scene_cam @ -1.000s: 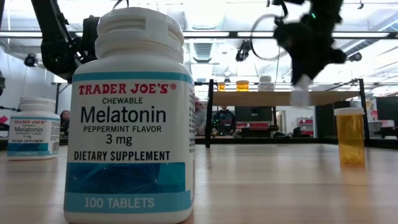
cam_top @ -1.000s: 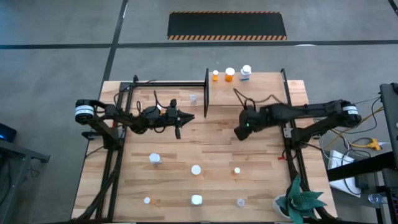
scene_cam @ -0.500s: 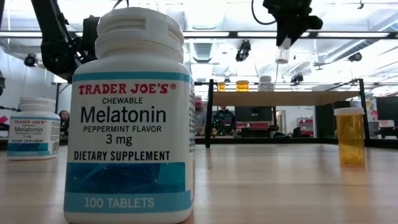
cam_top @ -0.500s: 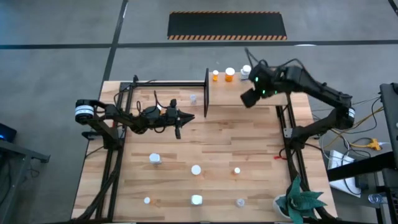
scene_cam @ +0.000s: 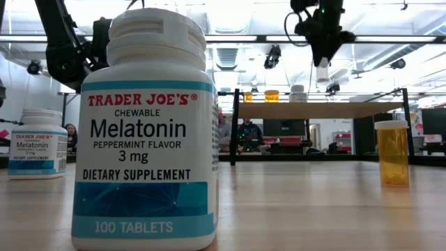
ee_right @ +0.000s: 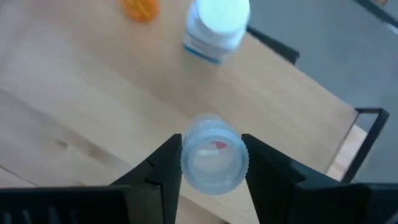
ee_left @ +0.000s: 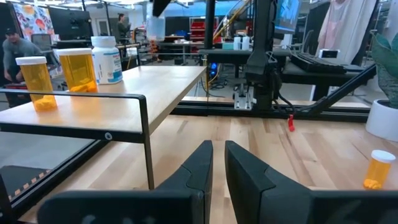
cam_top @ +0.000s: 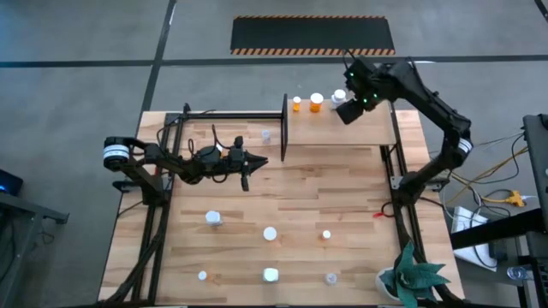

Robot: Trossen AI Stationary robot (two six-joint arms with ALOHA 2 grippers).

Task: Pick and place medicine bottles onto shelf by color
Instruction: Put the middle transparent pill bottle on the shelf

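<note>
My right hand (ee_right: pixel 211 163) has its two dark fingers pressed against a small clear bottle with a ribbed clear cap (ee_right: pixel 213 158), carrying it in the air above the light-wood shelf with thin black metal posts (cam_top: pixel 368 128). From the low camera the bottle (scene_cam: pixel 323 70) hangs under the hand, clear of the shelf board (scene_cam: pixel 313 109). On the shelf's far edge I see a small orange bottle with a white cap (cam_top: pixel 297 103), a wider orange bottle (cam_top: pixel 317 102) just beside it, and a white bottle with a blue label (cam_top: pixel 339 97) next in the row; my right hand (cam_top: pixel 349 111) hovers near that white one. My left hand (ee_left: pixel 216 163) waits low over the plank tabletop (cam_top: pixel 342 197) beside the shelf, its fingers nearly together and holding nothing. Several white-capped bottles stand scattered on the near half of the tabletop, among them a large white melatonin bottle (scene_cam: pixel 145 132) right in front of the low camera.
</note>
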